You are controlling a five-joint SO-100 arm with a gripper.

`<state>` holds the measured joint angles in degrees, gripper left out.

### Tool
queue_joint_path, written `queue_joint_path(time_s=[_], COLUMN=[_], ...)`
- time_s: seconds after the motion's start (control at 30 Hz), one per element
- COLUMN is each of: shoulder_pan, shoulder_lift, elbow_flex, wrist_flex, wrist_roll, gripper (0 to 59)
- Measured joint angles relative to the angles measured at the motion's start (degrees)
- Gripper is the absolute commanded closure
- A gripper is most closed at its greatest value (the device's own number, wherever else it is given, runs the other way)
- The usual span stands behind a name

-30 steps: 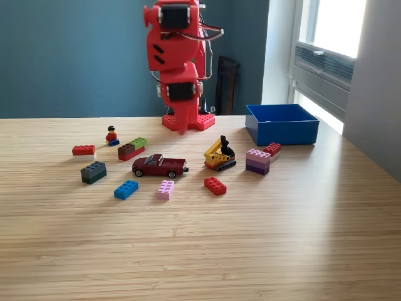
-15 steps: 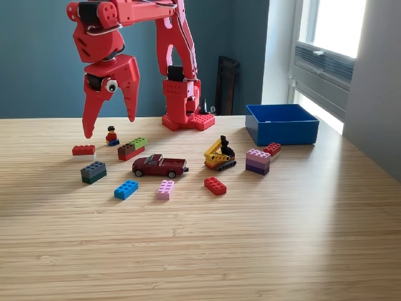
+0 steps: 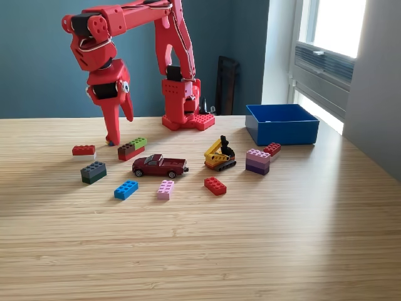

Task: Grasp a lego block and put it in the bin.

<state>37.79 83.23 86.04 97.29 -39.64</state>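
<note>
My red gripper (image 3: pixel 121 130) hangs over the table at the exterior view's left, fingers pointing down. Its long finger reaches the table just left of the brown, green and red brick stack (image 3: pixel 131 148). The jaws look parted, with nothing visibly held. A small blue piece (image 3: pixel 111 143) shows at the fingertip; whatever stands behind the finger is hidden. Loose lego blocks lie nearby: a red one (image 3: pixel 83 150), a dark grey one (image 3: pixel 93 171), a blue one (image 3: pixel 126 189), a pink one (image 3: pixel 166 189) and another red one (image 3: pixel 215 185). The blue bin (image 3: pixel 282 133) sits at the right rear, with nothing visible in it.
A dark red toy car (image 3: pixel 160 165) and a yellow toy excavator (image 3: pixel 220 155) stand mid-table. A pink and purple brick stack (image 3: pixel 257 160) and a small red brick (image 3: pixel 272 148) lie in front of the bin. The arm's base (image 3: pixel 187 106) is at the back centre.
The arm swung from the centre to the exterior view's left, then lowered. The gripper turned and came down where the small figure stood, so the figure no longer shows.
</note>
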Motion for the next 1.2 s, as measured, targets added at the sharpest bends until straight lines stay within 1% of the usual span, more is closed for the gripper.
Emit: queue_joint_path(time_s=[0.1, 0.17, 0.27, 0.33, 0.47, 0.6, 0.73, 0.9, 1.0, 1.2], shoulder_pan=[-2.64, -3.6, -5.27, -6.86, -7.47, -8.26, -6.94, -5.27, -4.04, -2.37], shoulder_lift=[4.48, 6.86, 10.9, 12.74, 15.03, 15.38, 15.38, 15.38, 15.38, 15.38], elbow_flex=[2.72, 4.75, 10.46, 13.97, 19.6, 21.45, 21.53, 21.53, 22.68, 27.25], wrist_flex=[0.0, 0.0, -0.09, -0.62, -6.5, -11.69, -16.26, -17.67, -18.72, -26.28], wrist_roll=[-10.55, -15.47, -23.99, -27.6, -33.13, -38.67, -42.63, -46.93, -48.16, -48.34], gripper=[16.8, 17.7, 17.9, 16.9, 18.6, 18.9, 18.5, 15.2, 14.7, 15.7])
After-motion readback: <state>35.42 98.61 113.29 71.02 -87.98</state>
